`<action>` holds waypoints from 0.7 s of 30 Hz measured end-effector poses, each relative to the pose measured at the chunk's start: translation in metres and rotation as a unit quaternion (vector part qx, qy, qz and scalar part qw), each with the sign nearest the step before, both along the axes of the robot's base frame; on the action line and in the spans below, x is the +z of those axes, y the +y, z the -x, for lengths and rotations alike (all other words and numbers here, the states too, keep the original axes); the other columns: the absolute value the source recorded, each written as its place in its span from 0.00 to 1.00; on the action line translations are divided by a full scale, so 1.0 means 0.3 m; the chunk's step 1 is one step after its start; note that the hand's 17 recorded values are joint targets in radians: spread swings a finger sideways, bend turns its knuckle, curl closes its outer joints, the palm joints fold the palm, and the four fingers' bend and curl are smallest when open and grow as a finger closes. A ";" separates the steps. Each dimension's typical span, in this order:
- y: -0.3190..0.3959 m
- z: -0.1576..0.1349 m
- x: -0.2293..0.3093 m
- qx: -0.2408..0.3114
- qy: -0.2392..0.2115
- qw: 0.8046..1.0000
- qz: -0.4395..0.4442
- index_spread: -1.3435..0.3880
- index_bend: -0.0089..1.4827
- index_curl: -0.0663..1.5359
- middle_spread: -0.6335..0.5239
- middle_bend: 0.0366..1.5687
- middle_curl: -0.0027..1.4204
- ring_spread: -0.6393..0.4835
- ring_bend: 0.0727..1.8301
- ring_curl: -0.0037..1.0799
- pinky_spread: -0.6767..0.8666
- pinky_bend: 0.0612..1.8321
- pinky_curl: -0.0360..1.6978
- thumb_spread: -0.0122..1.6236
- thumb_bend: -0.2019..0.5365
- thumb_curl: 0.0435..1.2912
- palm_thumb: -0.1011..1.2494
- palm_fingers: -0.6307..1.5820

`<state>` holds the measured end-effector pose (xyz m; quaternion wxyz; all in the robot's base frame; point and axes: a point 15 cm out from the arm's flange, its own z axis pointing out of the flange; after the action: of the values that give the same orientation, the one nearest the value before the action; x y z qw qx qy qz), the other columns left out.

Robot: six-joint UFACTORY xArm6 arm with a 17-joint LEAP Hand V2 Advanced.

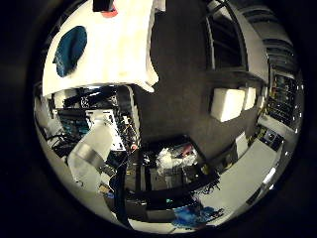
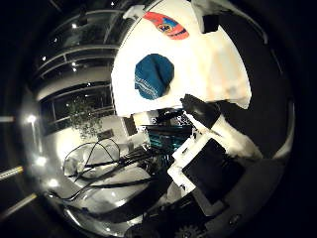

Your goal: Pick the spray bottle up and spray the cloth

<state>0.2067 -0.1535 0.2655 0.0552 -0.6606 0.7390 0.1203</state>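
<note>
A teal cloth lies crumpled on a white table, well away from the robot hand, beside a red-and-blue object at the table's far edge. Whether the hand's fingers are spread or curled cannot be told.

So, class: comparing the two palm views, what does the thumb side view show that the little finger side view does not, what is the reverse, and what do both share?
Only the thumb side view shows the hand with one dark fingertip and a potted plant. Only the little finger side view shows dark carpet and a white box on it. Both show the white table, the blue cloth lying on it, and at least part of a red and blue object at its far edge.
</note>
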 end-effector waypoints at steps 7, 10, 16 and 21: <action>-0.086 -0.049 0.030 -0.019 -0.006 1.000 0.001 0.57 0.21 0.35 0.51 0.11 0.28 0.53 0.24 0.37 0.37 0.07 0.59 0.67 0.25 0.25 0.65 0.49; -0.099 -0.064 0.029 -0.020 -0.005 1.000 -0.003 0.57 0.21 0.35 0.51 0.11 0.28 0.53 0.24 0.37 0.37 0.07 0.59 0.67 0.25 0.25 0.65 0.49; -0.099 -0.141 0.030 -0.035 -0.037 0.998 -0.022 0.57 0.18 0.35 0.51 0.13 0.29 0.53 0.25 0.37 0.38 0.06 0.59 0.68 0.25 0.25 0.65 0.47; -0.061 -0.254 0.011 -0.072 -0.097 0.989 -0.083 0.60 0.11 0.31 0.52 0.15 0.29 0.56 0.25 0.37 0.44 0.08 0.56 0.68 0.24 0.25 0.61 0.43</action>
<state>0.2828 -0.1716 0.2688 0.1902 -0.6070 0.7634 0.1123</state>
